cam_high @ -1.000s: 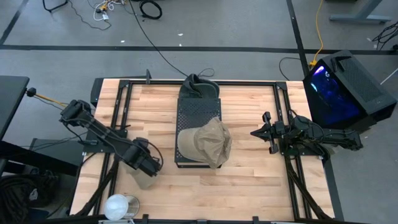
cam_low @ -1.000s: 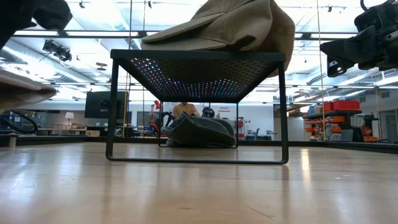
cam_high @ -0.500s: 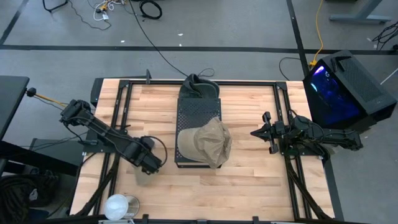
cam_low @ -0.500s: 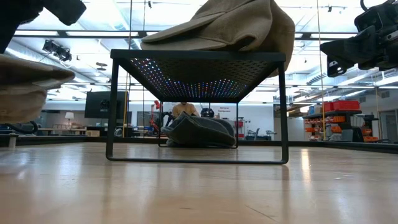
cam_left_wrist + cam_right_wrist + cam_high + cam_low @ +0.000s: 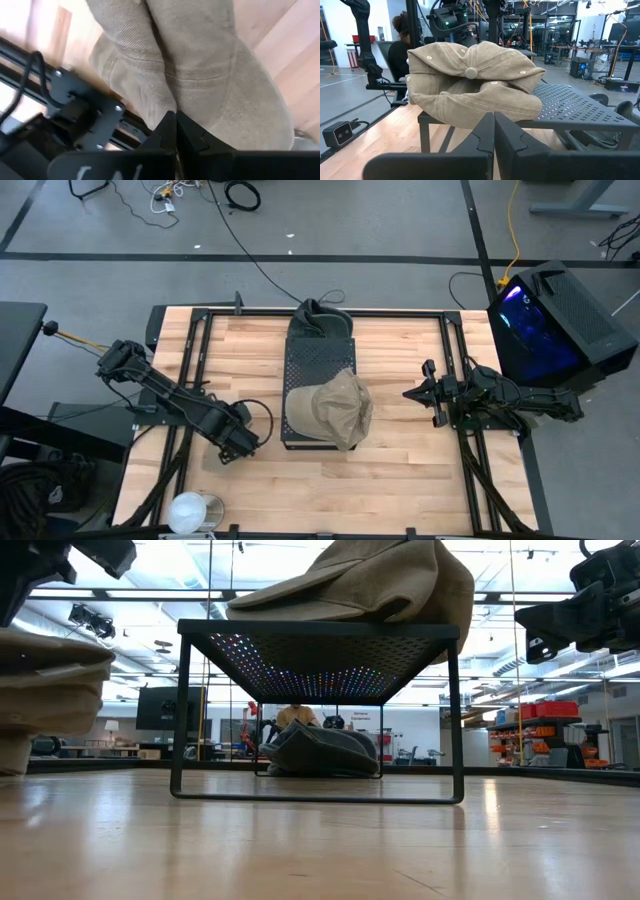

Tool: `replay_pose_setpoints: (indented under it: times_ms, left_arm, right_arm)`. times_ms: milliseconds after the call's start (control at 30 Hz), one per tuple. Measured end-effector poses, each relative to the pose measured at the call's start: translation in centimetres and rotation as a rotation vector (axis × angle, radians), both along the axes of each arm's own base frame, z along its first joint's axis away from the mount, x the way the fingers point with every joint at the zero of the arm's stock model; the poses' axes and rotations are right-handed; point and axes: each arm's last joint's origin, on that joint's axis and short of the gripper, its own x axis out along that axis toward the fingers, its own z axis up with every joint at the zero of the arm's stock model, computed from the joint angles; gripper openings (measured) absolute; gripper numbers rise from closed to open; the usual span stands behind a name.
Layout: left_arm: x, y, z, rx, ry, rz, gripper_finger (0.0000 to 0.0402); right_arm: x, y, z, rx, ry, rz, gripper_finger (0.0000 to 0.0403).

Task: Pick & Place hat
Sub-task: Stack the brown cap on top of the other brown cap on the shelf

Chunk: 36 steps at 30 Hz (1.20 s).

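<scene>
A: While the right gripper (image 5: 418,393) waits closed and empty at the table's right side, where is the hat being handled?

B: The left gripper (image 5: 232,442) is clamped on a tan hat (image 5: 200,75), holding it off the wooden table (image 5: 400,470) near the left front, probably so it can travel.

A: And the other hats?

B: A second tan cap (image 5: 332,408) lies on the black perforated stand (image 5: 315,360) at the table's centre, hanging over its right edge. A dark hat (image 5: 318,750) lies at the stand's far end.
</scene>
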Motion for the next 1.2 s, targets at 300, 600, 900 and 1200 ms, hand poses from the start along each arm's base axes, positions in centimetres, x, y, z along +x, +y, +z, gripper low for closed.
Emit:
replay_pose_setpoints:
  times_ms: [300,600,900,1200]
  left_arm:
    - [-0.3,-0.4,0.0,0.017,0.0,-0.244,0.0]
    - [-0.4,-1.6,-0.1,0.005,-0.021,-0.596,0.0]
    - [-0.3,-3.6,-1.2,-0.032,-0.001,-0.919,0.0]
    - [0.9,-5.0,-2.4,-0.015,-0.06,-1.037,0.0]
  right_arm:
    - [0.0,0.0,0.0,0.0,0.0,0.0,0.0007]
    - [0.0,0.0,0.0,0.0,0.0,0.0,0.0007]
    - [0.0,0.0,0.0,0.0,0.0,0.0,0.0007]
    - [0.0,0.0,0.0,0.0,0.0,0.0,0.0007]
